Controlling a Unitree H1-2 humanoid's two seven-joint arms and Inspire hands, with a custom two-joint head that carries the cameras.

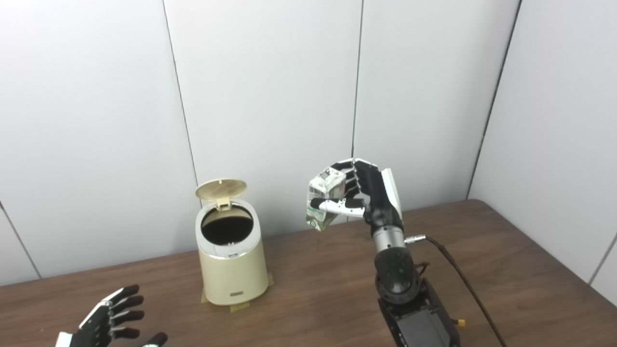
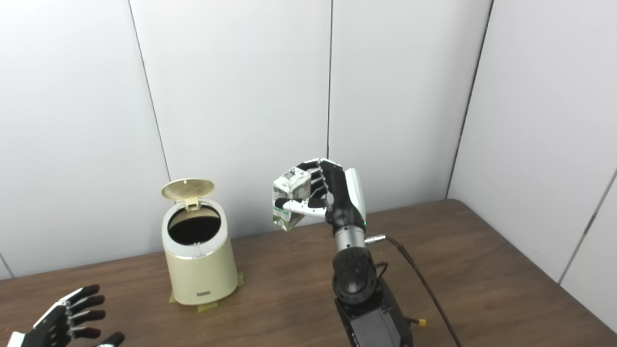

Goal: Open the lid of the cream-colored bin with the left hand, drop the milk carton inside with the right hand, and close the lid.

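Note:
The cream-colored bin (image 1: 233, 270) stands on the brown table (image 1: 506, 270) left of centre. Its round lid (image 1: 221, 189) is raised upright at the back and the dark inside shows. My right hand (image 1: 366, 193) is shut on a small white and green milk carton (image 1: 325, 198). It holds the carton in the air, to the right of the bin and about level with its lid. My left hand (image 1: 112, 320) is open and empty at the bottom left, low over the table, apart from the bin. In the right eye view the bin (image 2: 200, 272) and carton (image 2: 289, 197) show the same.
A dark cable (image 1: 458, 274) runs from my right wrist down over the table to the bottom edge. White wall panels (image 1: 270, 96) close off the back and right side of the table. Tape patches (image 1: 239, 307) show under the bin's base.

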